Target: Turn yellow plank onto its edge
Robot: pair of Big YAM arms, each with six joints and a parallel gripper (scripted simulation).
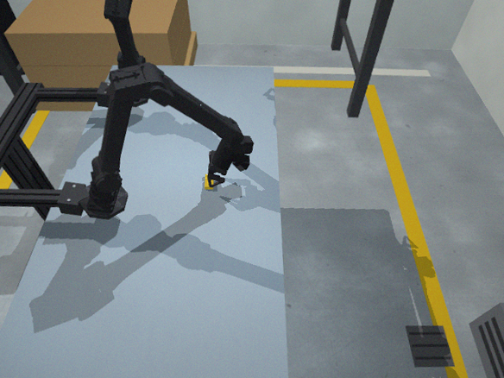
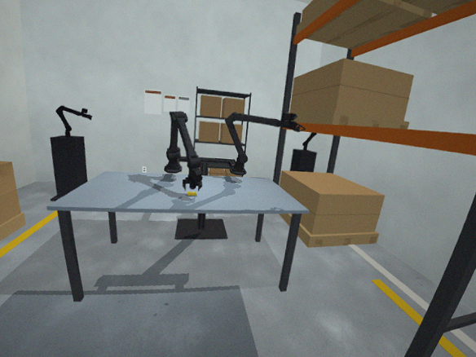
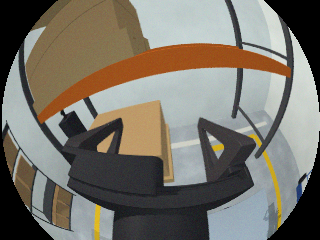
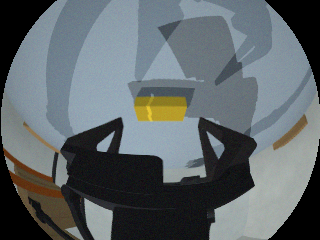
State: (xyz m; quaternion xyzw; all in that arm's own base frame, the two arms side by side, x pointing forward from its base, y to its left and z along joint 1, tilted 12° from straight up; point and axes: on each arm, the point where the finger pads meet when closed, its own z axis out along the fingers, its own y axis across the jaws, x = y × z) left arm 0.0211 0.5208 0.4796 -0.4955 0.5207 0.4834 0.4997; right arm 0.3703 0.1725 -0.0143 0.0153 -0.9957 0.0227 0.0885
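The yellow plank (image 1: 207, 183) is a small yellow block on the grey-blue table top; it also shows in the exterior view (image 2: 191, 193) and in the right wrist view (image 4: 160, 108). My right gripper (image 1: 216, 178) hangs just above the plank, fingers open and pointing down; the plank lies a little ahead of the open fingertips, not between them. I cannot tell whether it lies flat or on its edge. My left gripper (image 2: 297, 127) is open and empty, stretched out high off the table toward the orange shelf beam (image 3: 167, 63).
The table's right edge (image 1: 278, 167) runs close to the plank. A black frame (image 1: 3, 146) holds the arm bases at the table's left. Cardboard boxes (image 2: 331, 208) and a shelf rack (image 2: 360, 130) stand beside the table.
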